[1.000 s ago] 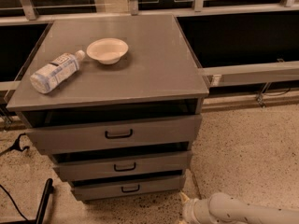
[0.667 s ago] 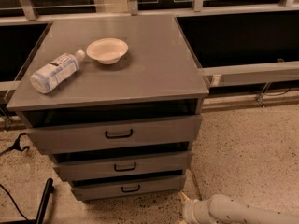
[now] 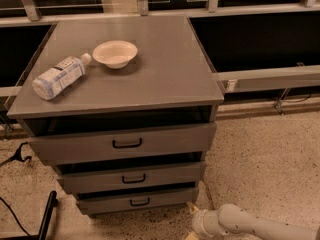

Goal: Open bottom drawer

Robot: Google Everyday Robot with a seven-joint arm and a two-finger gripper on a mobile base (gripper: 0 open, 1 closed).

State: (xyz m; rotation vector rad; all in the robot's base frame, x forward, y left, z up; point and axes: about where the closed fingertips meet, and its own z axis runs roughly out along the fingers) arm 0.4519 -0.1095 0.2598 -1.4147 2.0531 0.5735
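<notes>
The grey cabinet has three drawers. The bottom drawer (image 3: 135, 200) is the slimmest front, low near the floor, with a small black bar handle (image 3: 139, 202). It stands slightly out, with a dark gap above it. The white arm (image 3: 240, 224) enters from the bottom right. My gripper (image 3: 191, 230) is at the lower edge of the view, to the right of and below the bottom drawer, mostly in view.
A plastic bottle (image 3: 59, 76) lies on its side and a white bowl (image 3: 115, 53) stands on the cabinet top (image 3: 165, 69). The top drawer (image 3: 125, 143) and the middle drawer (image 3: 132, 177) also stand slightly out. A black stand leg (image 3: 46, 218) is at the lower left. Speckled floor (image 3: 265, 159) lies to the right.
</notes>
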